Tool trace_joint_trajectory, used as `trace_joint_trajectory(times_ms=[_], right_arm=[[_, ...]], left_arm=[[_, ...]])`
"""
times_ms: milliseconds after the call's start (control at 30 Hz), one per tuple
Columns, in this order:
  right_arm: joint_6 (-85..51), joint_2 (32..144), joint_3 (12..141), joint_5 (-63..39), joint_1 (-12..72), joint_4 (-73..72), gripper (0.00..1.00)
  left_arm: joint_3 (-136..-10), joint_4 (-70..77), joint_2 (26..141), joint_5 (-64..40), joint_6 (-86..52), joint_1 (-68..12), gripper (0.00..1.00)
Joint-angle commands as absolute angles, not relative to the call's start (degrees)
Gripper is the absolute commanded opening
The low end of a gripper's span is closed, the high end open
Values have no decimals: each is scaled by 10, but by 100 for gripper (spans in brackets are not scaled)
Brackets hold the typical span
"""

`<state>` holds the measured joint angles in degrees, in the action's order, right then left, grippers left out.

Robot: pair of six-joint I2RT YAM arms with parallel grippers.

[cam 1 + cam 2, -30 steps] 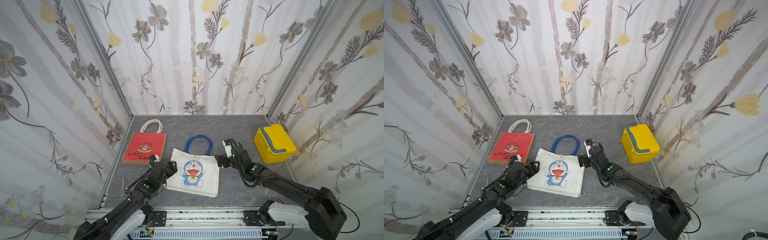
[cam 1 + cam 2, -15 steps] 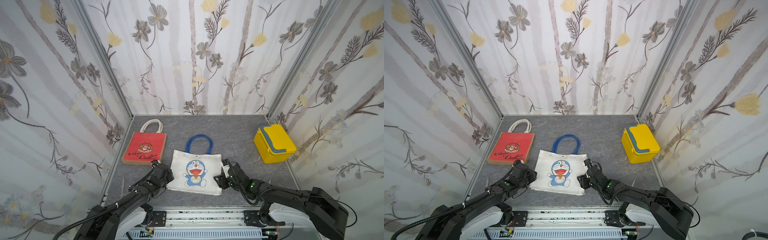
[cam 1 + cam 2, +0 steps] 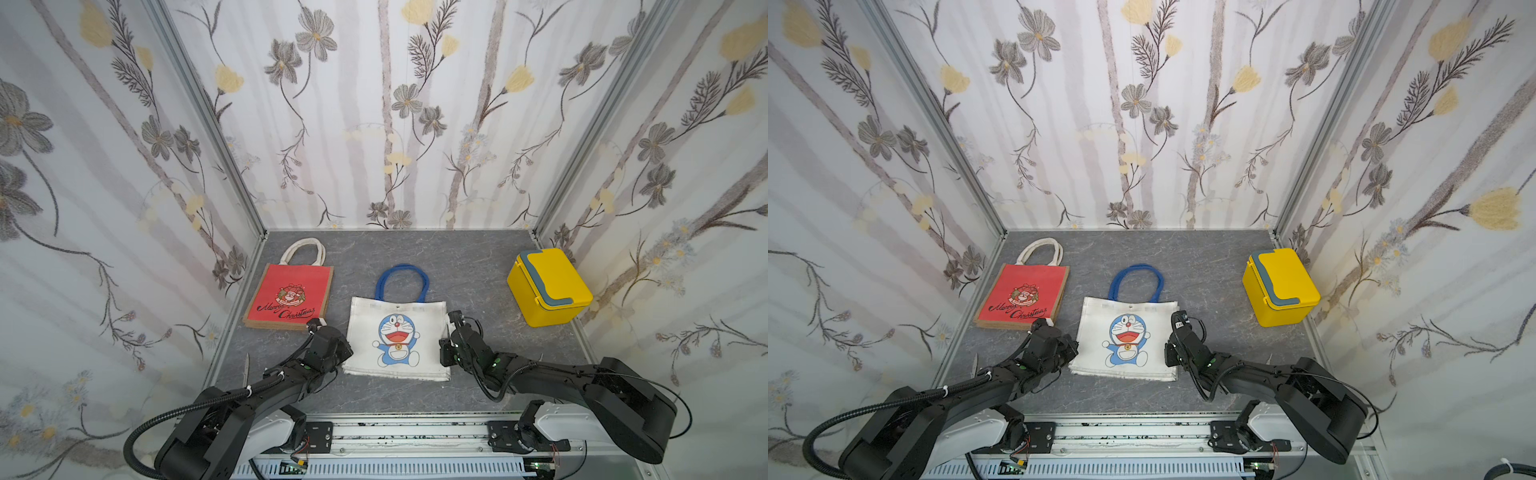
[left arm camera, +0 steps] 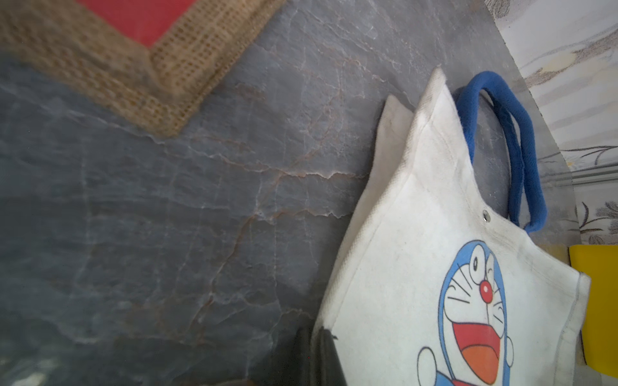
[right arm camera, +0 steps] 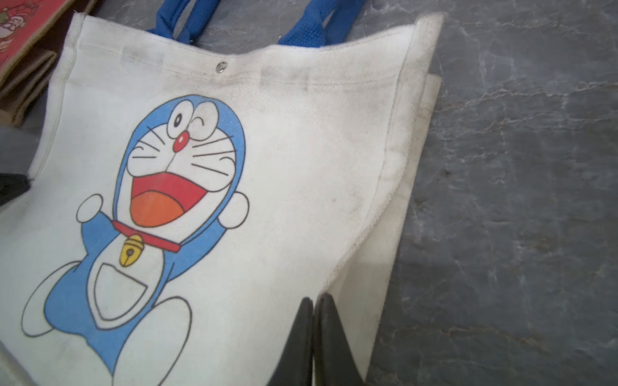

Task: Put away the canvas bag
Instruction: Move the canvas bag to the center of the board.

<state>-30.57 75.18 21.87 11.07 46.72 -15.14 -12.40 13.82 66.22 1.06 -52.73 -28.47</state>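
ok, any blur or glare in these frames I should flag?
Left wrist view: the burlap edge of the red bag is soft, the white bag sharp. Right wrist view: print crisp, fingers dark and featureless. Both top views: even light, no glare on the table.

White bag [image 3: 397, 338], red bag [image 3: 291, 297], yellow box [image 3: 548, 286]
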Motion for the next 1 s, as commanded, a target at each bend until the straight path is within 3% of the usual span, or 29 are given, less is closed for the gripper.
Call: trace_joint_trajectory(times_ms=[0,600,700,967], right_arm=[[-281,784,244,105,446,-178,7],[-222,1004,453,114,355,-170,6],[-233,1028,484,91,339,-137,14],[-214,1010,521,102,336,-77,36]], left_arm=[[-139,137,686,-1,-539,-288,0],[-351,123,923,45,-461,-263,0],[-371,116,933,55,-463,-260,17],[-400,73,941,82,-474,-257,43]])
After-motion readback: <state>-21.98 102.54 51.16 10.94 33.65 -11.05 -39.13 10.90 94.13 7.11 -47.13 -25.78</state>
